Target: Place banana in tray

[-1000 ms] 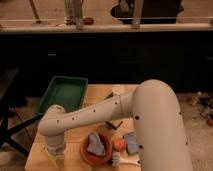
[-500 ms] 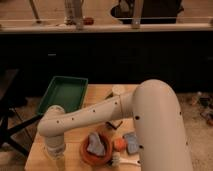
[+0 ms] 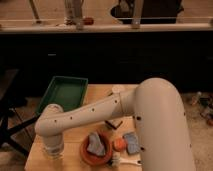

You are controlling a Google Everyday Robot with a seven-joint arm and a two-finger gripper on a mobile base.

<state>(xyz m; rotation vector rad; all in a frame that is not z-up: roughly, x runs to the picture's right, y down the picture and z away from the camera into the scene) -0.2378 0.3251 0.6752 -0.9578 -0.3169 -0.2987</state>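
The green tray (image 3: 67, 93) lies at the back left of the wooden table. My white arm reaches from the right across the table to the front left. The gripper (image 3: 53, 149) points down at a slight tilt at the table's front left corner, in front of the tray and left of the orange-brown bowl. The banana is not in view; I cannot tell whether it is under the gripper.
The orange-brown bowl (image 3: 96, 151) holds a grey object. Beside it are a small round orange fruit (image 3: 119, 144), a blue-grey sponge (image 3: 131, 142), a white-handled brush (image 3: 126, 161) and a small dark object (image 3: 114, 124). A dark counter runs behind the table.
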